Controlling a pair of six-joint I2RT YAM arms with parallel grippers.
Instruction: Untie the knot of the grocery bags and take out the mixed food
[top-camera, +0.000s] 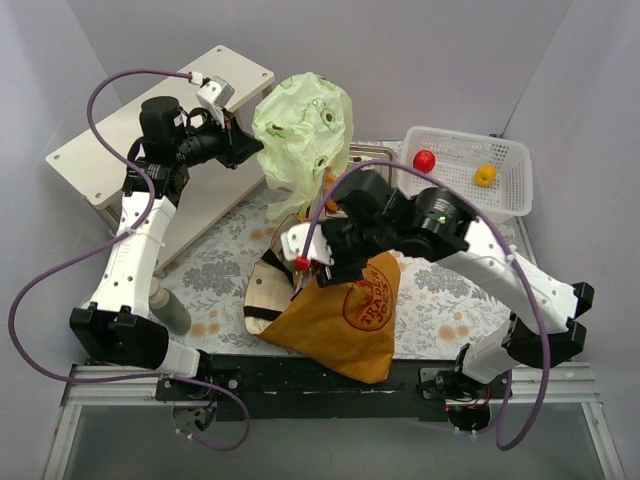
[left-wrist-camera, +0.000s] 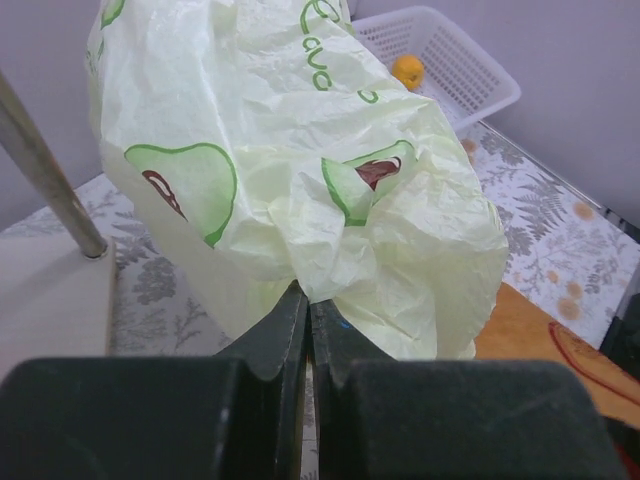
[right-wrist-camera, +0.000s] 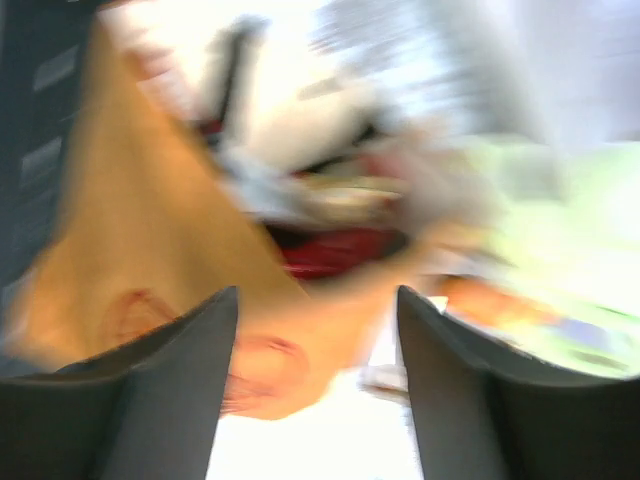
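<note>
While left gripper (left-wrist-camera: 308, 312) is clenching the green bag (left-wrist-camera: 290, 170) at 11 o'clock, right gripper (right-wrist-camera: 318, 340) is hanging released over the tote (top-camera: 345, 320); hard pulling is risking tearing thin plastic.

Green bag (top-camera: 300, 125) aloft — orange tote (top-camera: 340, 330) slumped, seemingly open.

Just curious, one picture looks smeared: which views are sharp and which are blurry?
Right wrist view: badly smeared, the orange tote only a colour patch, white glare at the bottom. Left wrist view: sharp on the green bag. Top view: crisp, evenly lit.
</note>
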